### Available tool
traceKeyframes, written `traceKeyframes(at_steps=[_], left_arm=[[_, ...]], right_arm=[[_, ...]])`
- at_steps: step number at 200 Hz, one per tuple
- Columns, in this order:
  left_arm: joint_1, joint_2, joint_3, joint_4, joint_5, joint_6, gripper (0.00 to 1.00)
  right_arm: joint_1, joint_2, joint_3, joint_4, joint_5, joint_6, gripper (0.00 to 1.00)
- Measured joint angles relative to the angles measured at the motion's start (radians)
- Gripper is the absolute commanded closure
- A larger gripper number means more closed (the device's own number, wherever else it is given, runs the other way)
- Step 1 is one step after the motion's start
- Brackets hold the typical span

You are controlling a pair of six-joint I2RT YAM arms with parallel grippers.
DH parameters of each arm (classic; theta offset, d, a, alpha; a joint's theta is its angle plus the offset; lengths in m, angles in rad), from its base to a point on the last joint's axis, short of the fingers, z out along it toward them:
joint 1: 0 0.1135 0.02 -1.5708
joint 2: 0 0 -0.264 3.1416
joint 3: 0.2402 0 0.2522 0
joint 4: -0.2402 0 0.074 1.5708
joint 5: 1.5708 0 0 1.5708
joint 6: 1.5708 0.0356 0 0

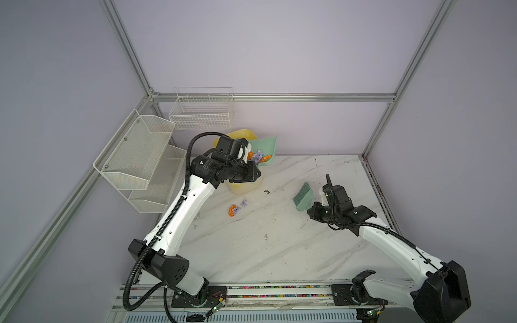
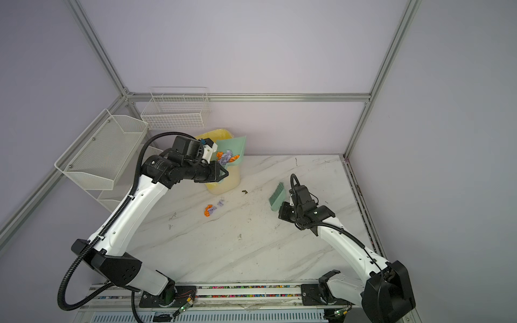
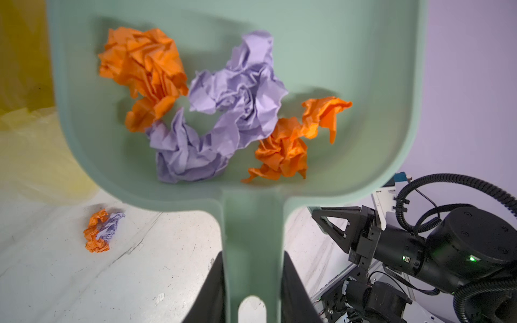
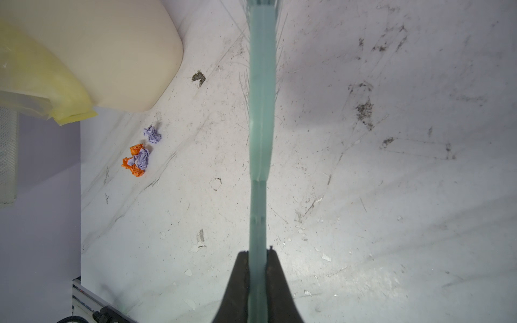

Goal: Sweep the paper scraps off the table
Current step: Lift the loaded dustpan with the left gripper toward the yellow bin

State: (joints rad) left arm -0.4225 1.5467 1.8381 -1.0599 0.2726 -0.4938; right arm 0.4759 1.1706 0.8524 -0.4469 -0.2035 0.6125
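Table (image 1: pixel 279 251) first: white marble top, with my bin (image 1: pixel 246 186) standing at its far-left corner, lined in yellow. My left gripper (image 3: pixel 253 282) is clamped on the handle of the pan (image 3: pixel 349 70), which I hold raised over the bin's mouth near the far edge, not yet tipped out as I judge it. My right gripper (image 4: pixel 257 268) is clenched on the brush (image 1: pixel 302 200), held over the right half of the table with the bristle end pointing toward the far edge.

Several scraps (image 3: pixel 223 112), orange and lilac, lie loose inside the pan. A few more scraps (image 1: pixel 237 207) sit on the bare table just in front of the bin, a small orange-and-lilac clump with one lilac wad close beside it.

What the next sweep turns on: those table scraps lie well to the left of the brush, toward the left edge, across open marble. The brush's long axis runs roughly near-to-far, so a leftward pass would meet them broadside. My left arm is the nearer one, but it carries the loaded pan; I would empty that first, then set it down left of the clump to receive the sweep.
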Motion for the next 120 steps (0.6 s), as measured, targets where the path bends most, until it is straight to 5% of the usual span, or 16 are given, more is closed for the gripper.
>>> traceKeyframes(at_steps=[120], left_arm=[[0.183,0.015,-0.056,0.228,0.344,-0.152,0.89]], right_arm=[[0.0,0.019,0.0,0.014,-0.024,-0.008,1.0]])
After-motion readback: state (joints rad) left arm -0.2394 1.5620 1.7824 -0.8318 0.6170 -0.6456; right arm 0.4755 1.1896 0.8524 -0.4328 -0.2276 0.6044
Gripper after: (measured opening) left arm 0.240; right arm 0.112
